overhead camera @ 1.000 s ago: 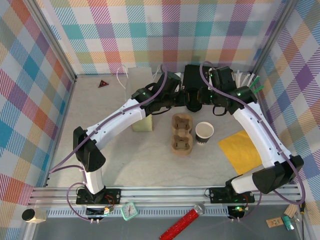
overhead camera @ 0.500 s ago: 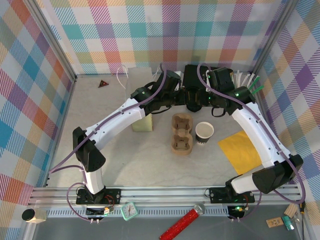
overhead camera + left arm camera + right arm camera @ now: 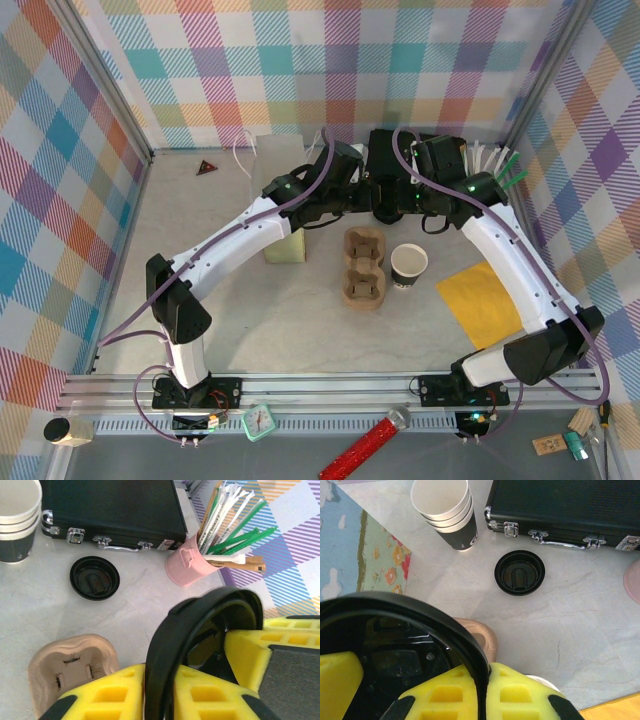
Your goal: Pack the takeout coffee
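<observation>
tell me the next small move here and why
Probably open the left gripper and ease it back. Both grippers pinch the rim of the same black lid, and the right gripper is shut on it, so one should let go. The cup beside the cardboard carrier has no lid on.

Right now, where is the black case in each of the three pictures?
Top view: black case near the back, in the middle.
Left wrist view: across the top, left of centre.
Right wrist view: top right corner.
Shared landmark: the pot of straws, just right of the case in every view.
</observation>
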